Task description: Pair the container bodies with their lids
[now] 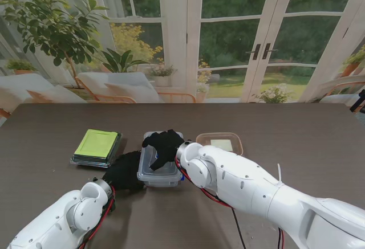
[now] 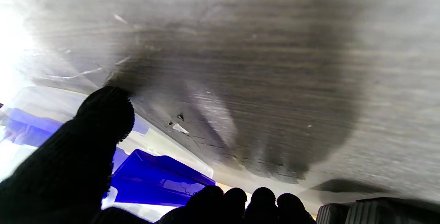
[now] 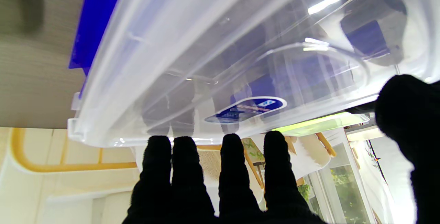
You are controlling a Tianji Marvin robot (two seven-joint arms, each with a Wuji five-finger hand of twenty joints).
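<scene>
The clear container [image 1: 160, 166] sits mid-tabletop [image 1: 296, 123]. The right hand [image 1: 164, 145] lies flat on its lid, fingers spread, gripping nothing; the left hand [image 1: 124, 171] braces its side, grip unclear. The plastic looks light, stiff and slippery, best held at the rim edges.

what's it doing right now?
Pairing lids with containers. The right hand lies flat on the lid of the clear container mid-table; the left hand rests against that container's left side. A green-lidded container sits to the left, a brown-rimmed one to the right, both untouched.
</scene>
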